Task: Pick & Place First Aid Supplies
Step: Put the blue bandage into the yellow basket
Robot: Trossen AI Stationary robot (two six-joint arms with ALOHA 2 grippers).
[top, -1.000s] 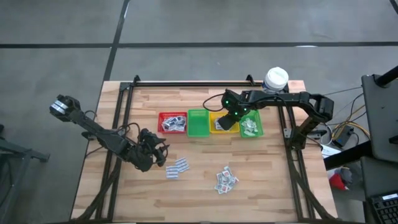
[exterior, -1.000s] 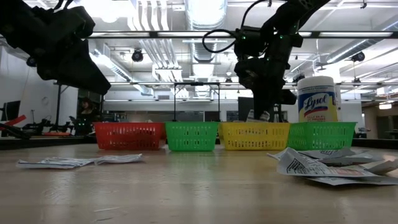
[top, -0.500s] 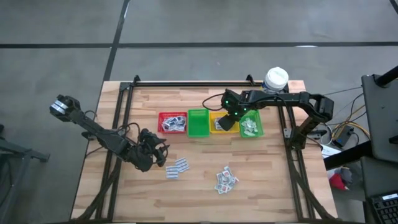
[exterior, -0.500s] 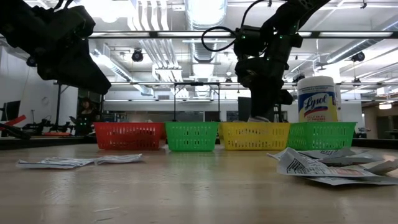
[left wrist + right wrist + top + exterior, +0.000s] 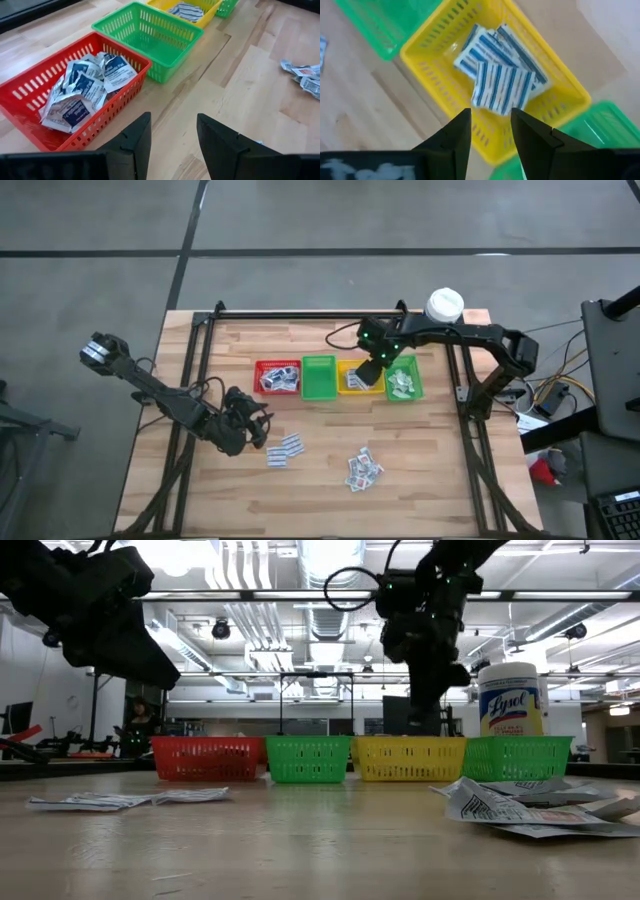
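Four small bins are lined up in a row on the wooden surface (image 5: 330, 470): a red bin (image 5: 277, 378), a green bin (image 5: 319, 378), a yellow bin (image 5: 352, 378) and another green bin (image 5: 404, 381). A white-capped bottle (image 5: 444, 306) is seen behind the row, near the back edge.

The right claw (image 5: 490, 127) is held above the yellow bin. Its two dark fingers are spread apart and nothing is held between them. Blue-striped white packets (image 5: 497, 62) are piled inside the yellow bin, right below the claw.

The left claw (image 5: 172, 137) is held well above the surface, in front of the red bin and a little to its left. Its fingers are also apart, with nothing gripped.

Crumpled white packets with dark print (image 5: 82, 90) are heaped in the red bin. The first green bin looks bare inside. White packets (image 5: 402, 383) are also seen in the far green bin, but the print on them cannot be made out from above.

Two loose groups are left on the surface in front of the bins: a few strip packets (image 5: 285, 450) just beside the left claw, and a small pile of squarish packets (image 5: 363, 468) farther right, well apart from both claws.
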